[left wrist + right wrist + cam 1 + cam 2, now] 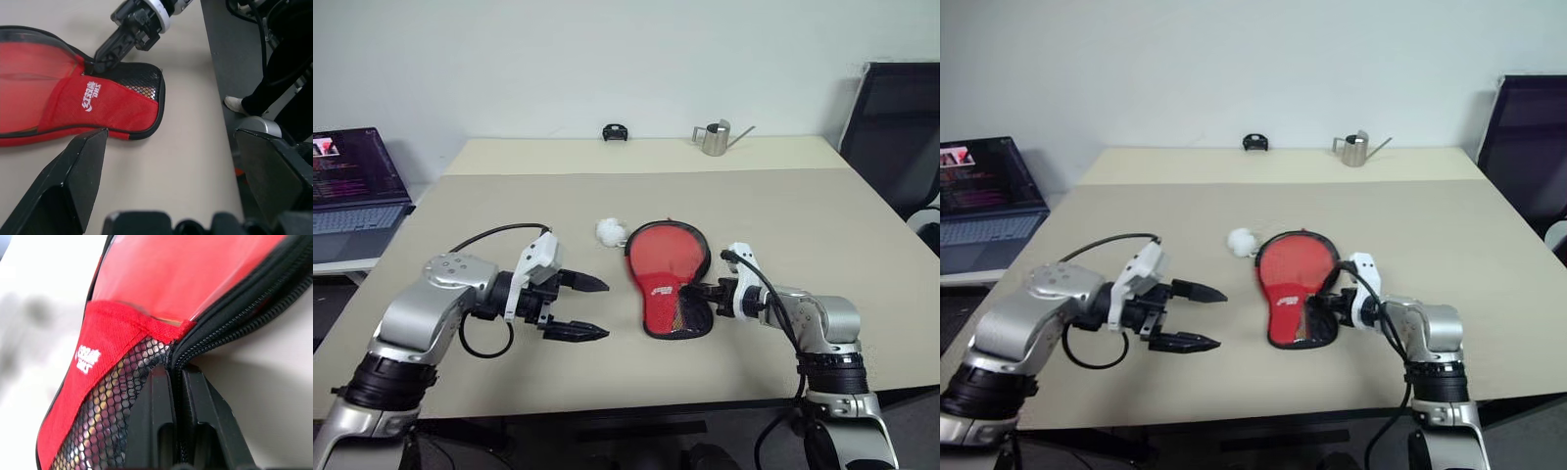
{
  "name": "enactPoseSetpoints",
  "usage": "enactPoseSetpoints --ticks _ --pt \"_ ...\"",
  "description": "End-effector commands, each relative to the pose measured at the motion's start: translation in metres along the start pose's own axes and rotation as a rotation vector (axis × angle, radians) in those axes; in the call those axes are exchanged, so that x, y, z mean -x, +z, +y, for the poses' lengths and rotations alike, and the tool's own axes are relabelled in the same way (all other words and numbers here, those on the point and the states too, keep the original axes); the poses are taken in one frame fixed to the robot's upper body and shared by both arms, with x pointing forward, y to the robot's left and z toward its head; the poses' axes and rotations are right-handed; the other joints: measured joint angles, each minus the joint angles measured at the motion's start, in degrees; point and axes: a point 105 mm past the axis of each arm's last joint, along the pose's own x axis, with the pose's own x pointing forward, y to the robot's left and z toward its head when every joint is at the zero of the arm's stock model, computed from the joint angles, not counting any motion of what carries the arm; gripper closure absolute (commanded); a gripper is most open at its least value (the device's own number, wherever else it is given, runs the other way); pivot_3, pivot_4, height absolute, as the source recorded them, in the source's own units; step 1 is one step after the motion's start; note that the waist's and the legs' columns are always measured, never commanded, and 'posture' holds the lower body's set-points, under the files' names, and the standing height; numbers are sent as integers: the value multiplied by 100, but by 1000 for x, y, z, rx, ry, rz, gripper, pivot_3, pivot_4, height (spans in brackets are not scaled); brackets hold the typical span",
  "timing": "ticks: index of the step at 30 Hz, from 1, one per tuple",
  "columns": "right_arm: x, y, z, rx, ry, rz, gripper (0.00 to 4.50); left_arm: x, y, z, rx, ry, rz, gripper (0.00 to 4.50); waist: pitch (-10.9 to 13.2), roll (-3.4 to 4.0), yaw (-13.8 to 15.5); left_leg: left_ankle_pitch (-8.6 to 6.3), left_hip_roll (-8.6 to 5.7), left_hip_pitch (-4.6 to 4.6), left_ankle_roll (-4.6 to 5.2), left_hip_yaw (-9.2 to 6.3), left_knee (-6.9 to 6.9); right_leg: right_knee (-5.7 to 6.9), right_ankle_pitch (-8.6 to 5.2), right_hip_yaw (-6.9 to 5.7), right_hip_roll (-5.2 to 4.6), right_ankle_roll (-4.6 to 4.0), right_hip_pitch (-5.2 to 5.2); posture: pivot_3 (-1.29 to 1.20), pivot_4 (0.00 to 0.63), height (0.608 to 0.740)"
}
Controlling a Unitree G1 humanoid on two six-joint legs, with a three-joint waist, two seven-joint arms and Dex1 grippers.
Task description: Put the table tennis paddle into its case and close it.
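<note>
On the tabletop (803,225) the case (668,279) is lying flat with the table tennis paddle seemingly inside, the right gripper (693,291) is pinching its zipper rim, suggesting closing is underway, and the left gripper (590,307) is hovering spread and empty nearby.

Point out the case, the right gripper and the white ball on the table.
case (668,264): left eye view, on its clear red round face.
right gripper (690,291): left eye view, at the fingertips shut on the case's zipper rim.
white ball (610,232): left eye view, on its middle.
</note>
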Motion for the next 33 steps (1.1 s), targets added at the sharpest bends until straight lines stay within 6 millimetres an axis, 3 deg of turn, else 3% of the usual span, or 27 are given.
enactPoseSetpoints --ticks 1,10,25,33 --pt "1 0 23 29 74 -20 4477 6 11 -7 -35 7 -16 0 0 0 28 0 -1 -1 0 -1 0 -2 0 -1 0 0 0 0 150 740" --pt "16 -31 47 -9 97 33 4477 6 4 -21 -9 -23 13 0 0 1 38 0 -2 -2 0 -3 -2 -10 -2 0 0 0 1 0 150 740" --pt "44 -59 45 -146 -39 13 4477 -3 3 -26 -5 -75 14 0 1 1 71 0 -4 0 1 -7 -2 -12 -2 -4 1 1 8 0 150 740" --pt "49 -69 46 -194 -83 -8 4477 -6 4 -25 -12 -96 16 0 1 1 114 0 -5 2 1 -8 -2 -13 -3 -5 1 1 10 0 150 740"
